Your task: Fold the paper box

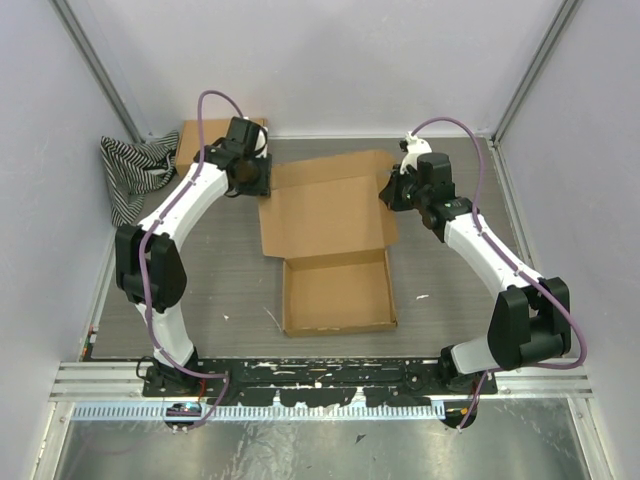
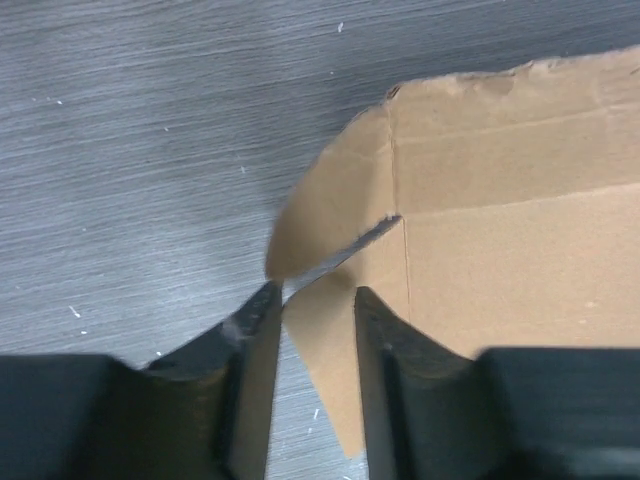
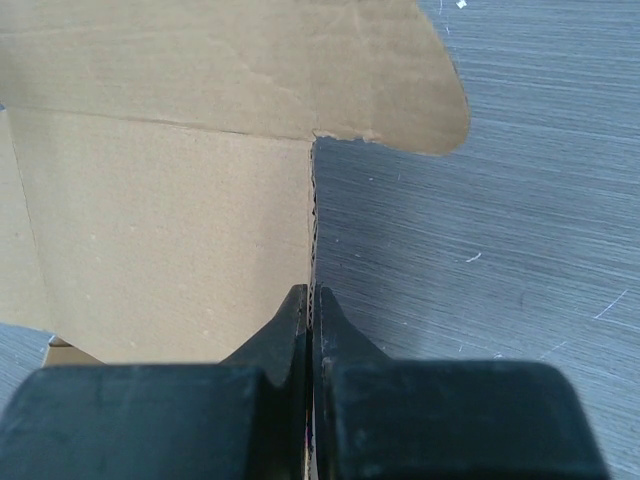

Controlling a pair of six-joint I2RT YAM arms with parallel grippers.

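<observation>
Entry, both arms reaching out over the bench [image 1: 450, 300]. The paper box [image 1: 335, 290] sits mid-bench, open. Its shallow tray with low walls stood up is at the 6 o'clock end. The lid is laid back toward 12 o'clock, with a further strip of card beyond it. I have the left fingers [image 1: 257, 182] at the lid's 10 o'clock corner. In the left wrist view they stand apart on either side of the lid's pointed side flap. That flap is lifted off the bench and runs down into the gap between them. I cannot see them clamping it; there is daylight beside the card on the left finger's side. The right fingers [image 3: 312, 298] are at the lid's 2 o'clock side. In the right wrist view they are pressed together, with the raw corrugated edge of a side flap running straight in between the tips. I read that as a pinch on the card, with the flap standing on edge. A rounded tab of the far strip shows beyond it, over the bench. A striped cloth [image 1: 135, 172] lies bunched at the bench's 10 o'clock corner. A second cardboard box [image 1: 190, 140] is just beside it, partly hidden behind the left arm.
</observation>
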